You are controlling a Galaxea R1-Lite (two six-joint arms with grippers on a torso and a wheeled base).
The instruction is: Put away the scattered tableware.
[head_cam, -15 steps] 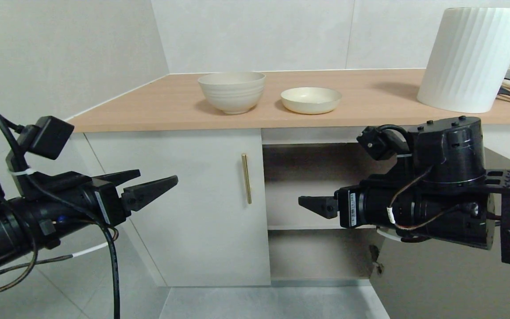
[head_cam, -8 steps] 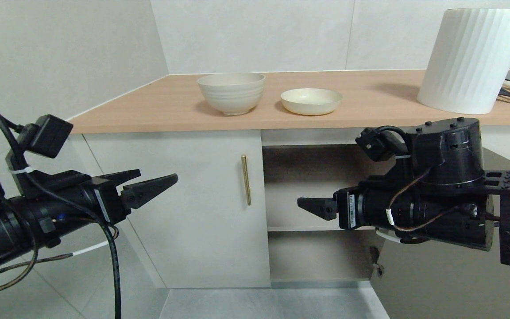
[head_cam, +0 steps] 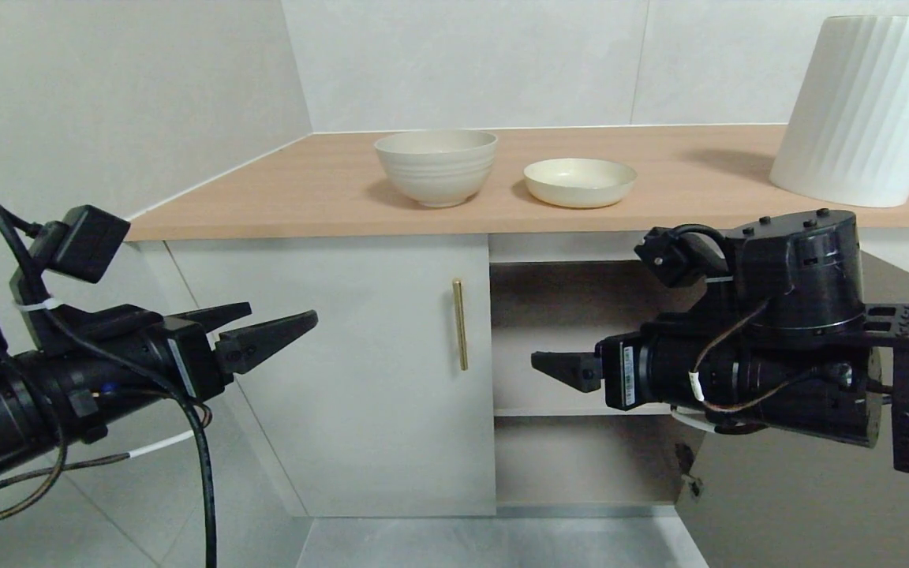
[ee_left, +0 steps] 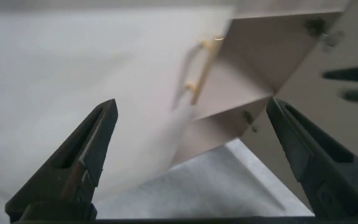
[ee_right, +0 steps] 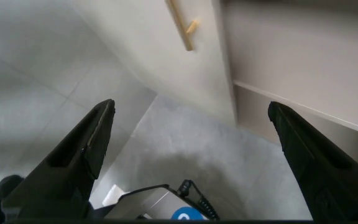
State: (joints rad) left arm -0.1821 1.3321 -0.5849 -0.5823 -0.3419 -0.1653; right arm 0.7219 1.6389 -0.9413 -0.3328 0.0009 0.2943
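You had the cupboard (head_cam: pixel 565 315) open, but the bowl (head_cam: pixel 436 166) and dish (head_cam: pixel 579 181) sat unstowed on the counter (head_cam: pixel 304 197), left gripper (head_cam: pixel 281 312) and right gripper (head_cam: pixel 549 364) spread, empty.

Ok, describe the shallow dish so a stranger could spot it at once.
On the wooden countertop, above the open cupboard, two cream pieces sit side by side. The shallow dish is the one nearer the tall ribbed white cylinder, low and wide, unlike the deep ringed bowl beside it.

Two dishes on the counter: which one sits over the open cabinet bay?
The shallow cream dish, on the robot's right of the pair, above the open compartment. The deeper ribbed bowl sits above the closed door.
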